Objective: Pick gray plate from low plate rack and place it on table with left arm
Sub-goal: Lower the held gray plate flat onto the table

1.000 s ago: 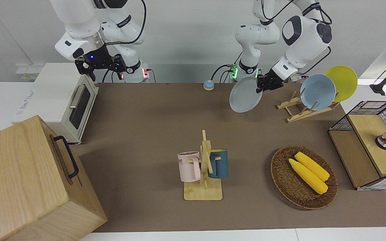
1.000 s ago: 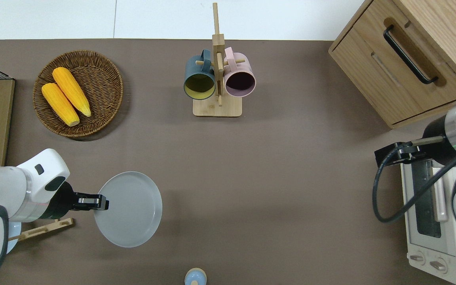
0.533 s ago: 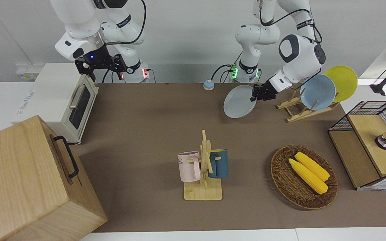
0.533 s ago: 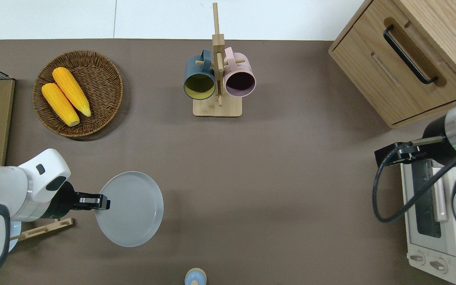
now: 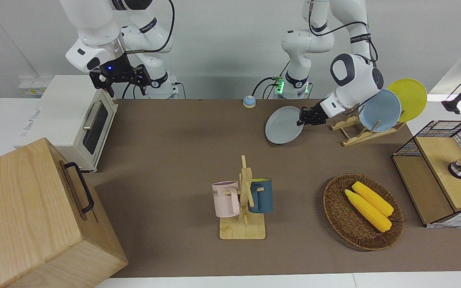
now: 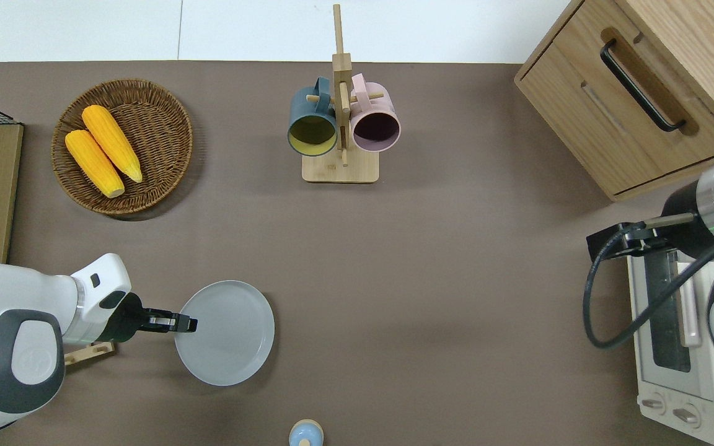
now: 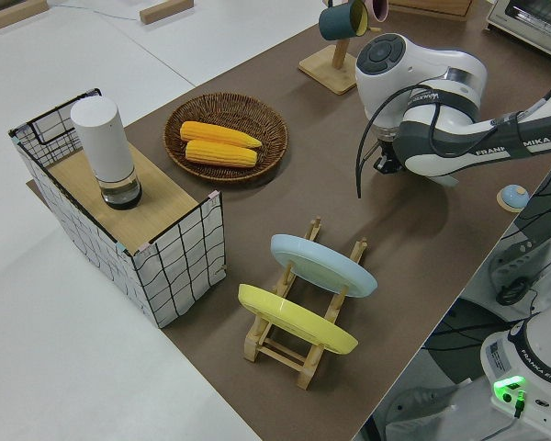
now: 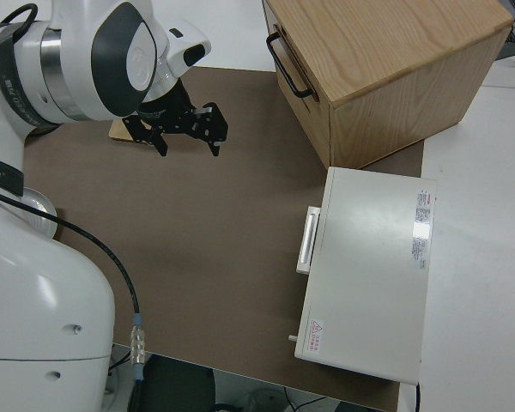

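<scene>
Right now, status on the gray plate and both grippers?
Left gripper shut on gray plate rim, plate off the rack, tilted low over bare table. Right arm parked, gripper open. Nothing under the plate.

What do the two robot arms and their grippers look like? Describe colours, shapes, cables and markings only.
Both the left arm and the right arm are glossy white with rounded segments, dark gray joint caps and black cables looping alongside. The left arm carries FRANKA lettering. The left gripper and right gripper are black and two-fingered; a small blue light glows near the right one.
</scene>
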Controlling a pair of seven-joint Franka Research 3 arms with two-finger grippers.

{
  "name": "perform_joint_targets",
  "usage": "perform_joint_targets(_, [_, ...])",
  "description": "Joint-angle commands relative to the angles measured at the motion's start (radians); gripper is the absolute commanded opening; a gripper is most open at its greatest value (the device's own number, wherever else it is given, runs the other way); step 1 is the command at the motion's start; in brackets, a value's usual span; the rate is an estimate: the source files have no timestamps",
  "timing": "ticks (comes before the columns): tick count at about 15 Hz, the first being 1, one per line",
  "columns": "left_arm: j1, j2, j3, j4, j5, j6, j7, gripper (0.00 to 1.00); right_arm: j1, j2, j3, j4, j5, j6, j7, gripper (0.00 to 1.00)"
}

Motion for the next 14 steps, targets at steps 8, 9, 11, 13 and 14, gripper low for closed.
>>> perform_joint_targets(8, [0.033, -0.001, 0.009, -0.003, 0.034, 0.017, 0.027, 0.93, -0.023, -0.002, 0.021, 0.007, -0.006, -0.011, 0.012, 0.983])
perform_joint_targets(9, [0.045, -0.001, 0.009, 0.004, 0.057, 0.017, 0.027, 0.96, -0.023, -0.002, 0.021, 0.006, -0.006, -0.012, 0.012, 0.983])
perform_joint_targets(11, [0.056, -0.001, 0.009, 0.014, 0.081, 0.017, 0.022, 0.98, -0.023, -0.002, 0.021, 0.007, -0.006, -0.011, 0.012, 0.983])
perform_joint_targets(13, [0.056, -0.001, 0.009, 0.034, 0.116, 0.016, 0.007, 0.98, -0.023, -0.004, 0.021, 0.007, -0.006, -0.011, 0.012, 0.983])
perform_joint_targets(14, [0.056, -0.003, 0.009, 0.05, 0.145, 0.013, -0.019, 0.98, -0.023, -0.002, 0.021, 0.006, -0.006, -0.011, 0.012, 0.983])
